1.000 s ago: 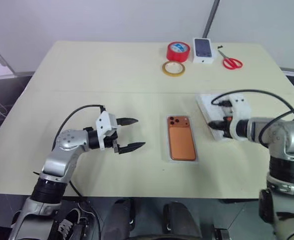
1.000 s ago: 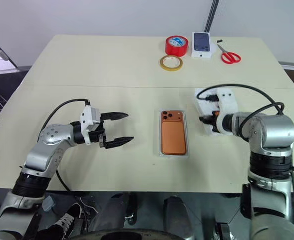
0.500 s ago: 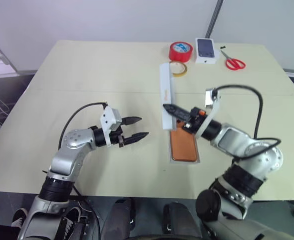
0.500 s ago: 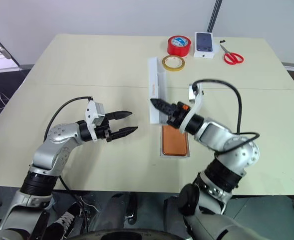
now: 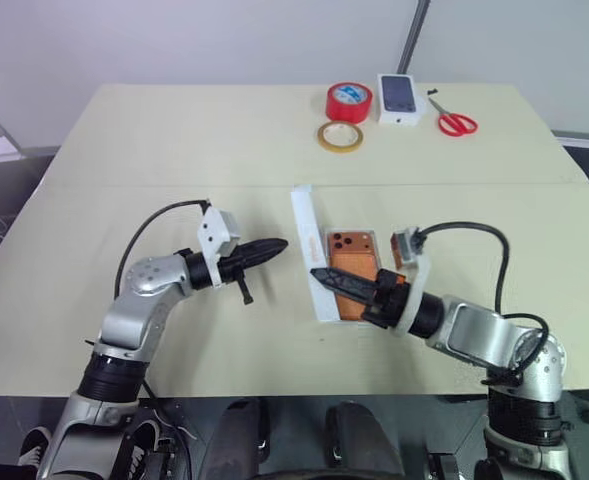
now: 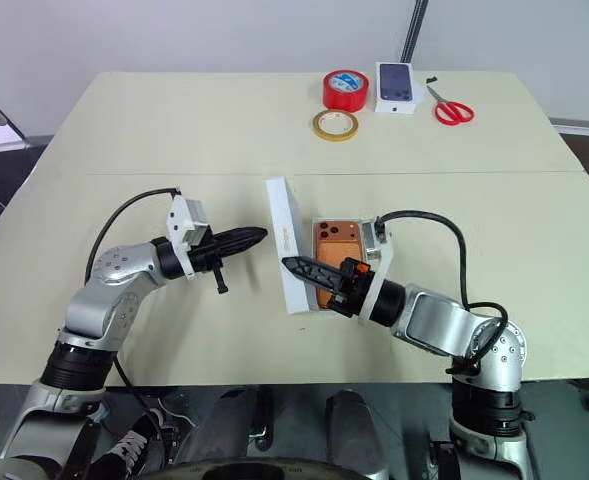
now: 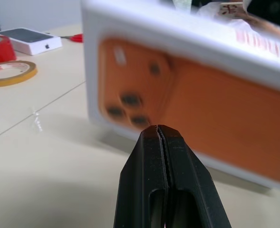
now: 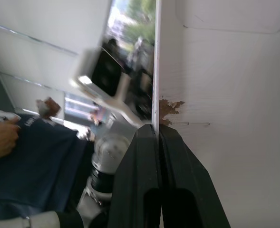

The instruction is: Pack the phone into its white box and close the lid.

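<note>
Right gripper (image 6: pixel 299 268) is pinched closed on the wall of the lid (image 6: pixel 284 243), holding it tilted up on its long edge just left of the phone (image 6: pixel 336 245), printed face toward the left arm. The phone sits back-up in the white box (image 5: pixel 326 310) at table centre, camera cluster at the far end; most of the tray is hidden by the right arm and lid. Left gripper (image 5: pixel 271 245) has its fingers pressed together on nothing, tip near the lid's outer face, not clearly touching. Step in hand, as I read it: swing the lid over the tray and seat it. To do it well: square the lid's long edges to the tray before lowering, bring it down flat not corner-first, and use the closed left tip as a pusher or stop on the outer face so the lid doesn't skate. A thin wall pinch may twist, so go slow and release only once seated. Surface: pale cream table (image 6: pixel 124 130), smooth, seam running across. Far edge holds red tape roll (image 6: pixel 345 89), tan tape ring (image 6: pixel 335 124), small white box (image 6: pixel 396 86), red scissors (image 6: pixel 452 108), all well apart from the work. Grey wall behind; a person's hand (image 8: pixel 2 137) and dark sleeve show in the right wrist view.
</note>
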